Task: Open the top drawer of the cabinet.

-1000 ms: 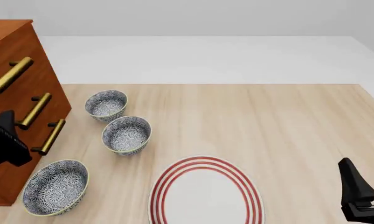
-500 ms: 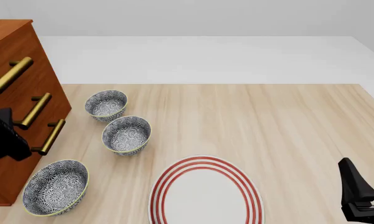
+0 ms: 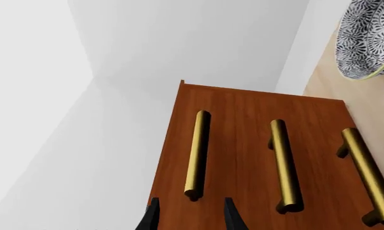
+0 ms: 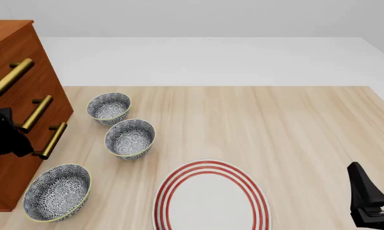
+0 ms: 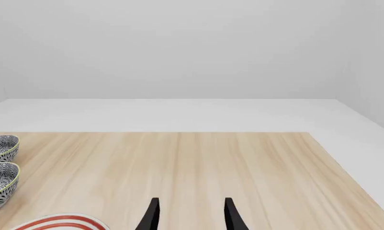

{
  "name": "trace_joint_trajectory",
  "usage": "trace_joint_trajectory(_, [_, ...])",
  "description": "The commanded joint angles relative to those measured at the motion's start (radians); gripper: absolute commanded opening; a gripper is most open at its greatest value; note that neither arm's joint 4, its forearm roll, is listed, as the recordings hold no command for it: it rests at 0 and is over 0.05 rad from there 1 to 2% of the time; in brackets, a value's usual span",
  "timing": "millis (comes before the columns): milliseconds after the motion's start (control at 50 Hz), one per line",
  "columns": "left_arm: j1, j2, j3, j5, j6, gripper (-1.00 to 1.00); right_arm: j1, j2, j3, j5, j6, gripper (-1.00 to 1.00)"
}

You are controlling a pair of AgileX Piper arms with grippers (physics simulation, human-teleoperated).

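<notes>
Glossy wooden cabinet (image 3: 249,158); brass handles (image 3: 197,154)

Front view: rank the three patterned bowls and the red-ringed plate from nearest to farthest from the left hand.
1. Largest bowl, just below the left hand, beside the cabinet.
2. Middle bowl, to its right.
3. Far bowl, about as close; too near to call.
4. Plate, front centre.

Cabinet (image 4: 13,57) left of bowls (image 4: 129,138), plate (image 4: 211,196)
</notes>
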Motion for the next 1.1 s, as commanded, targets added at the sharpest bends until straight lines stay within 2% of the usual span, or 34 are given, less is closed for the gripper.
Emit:
trace_joint_trajectory(20, [0.016,0.052,-0.021,-0.024,0.003,1.0,0.0,0.0,0.0,0.0,0.0,1.0])
trace_joint_trajectory(900, [0.069,0.174,-0.102,-0.057,0.002,1.0,0.0,0.0,0.0,0.0,0.0,1.0])
trace_joint_trajectory(1100, [0.068,0.188,-0.106,-0.087,0.02,1.0,0.0,0.0,0.0,0.0,0.0,1.0])
